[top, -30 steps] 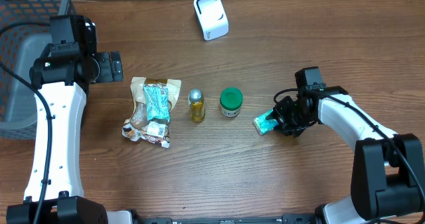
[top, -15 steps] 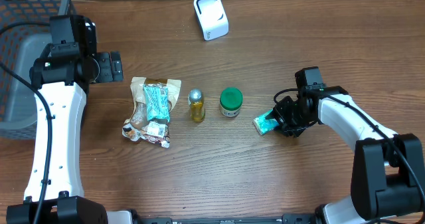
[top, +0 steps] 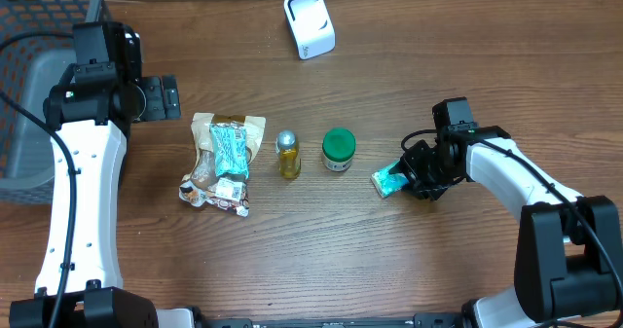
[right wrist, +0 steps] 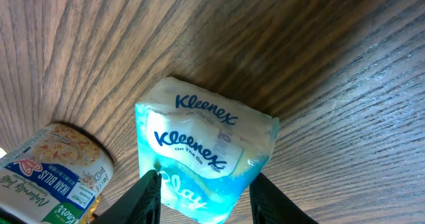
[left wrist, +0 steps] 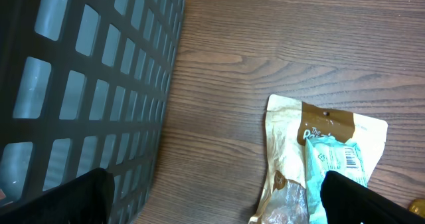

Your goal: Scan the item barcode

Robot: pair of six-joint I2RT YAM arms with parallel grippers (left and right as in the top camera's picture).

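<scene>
Right gripper [right wrist: 202, 203]: black fingers [right wrist: 143, 196] closed partway on the near end of a soft blue-and-white plastic Kleenex tissue pack [right wrist: 199, 141], which sits right of centre on the brown wood-grain table [right wrist: 345, 84]; whether it rests on the wood or is just lifted cannot be told. Near the pack's left stands a small green-lidded round jar [top: 339, 149], then a small golden bottle with a silver cap [top: 288, 154], then a pile of tan and teal snack pouches [top: 222, 163]. A white box-shaped barcode scanner [top: 310, 23] sits at the far edge, well apart from the pack. Left gripper [left wrist: 229, 207]: jaws spread fully, holding nothing, poised between a dark mesh plastic basket [left wrist: 80, 84] and the pouches
</scene>
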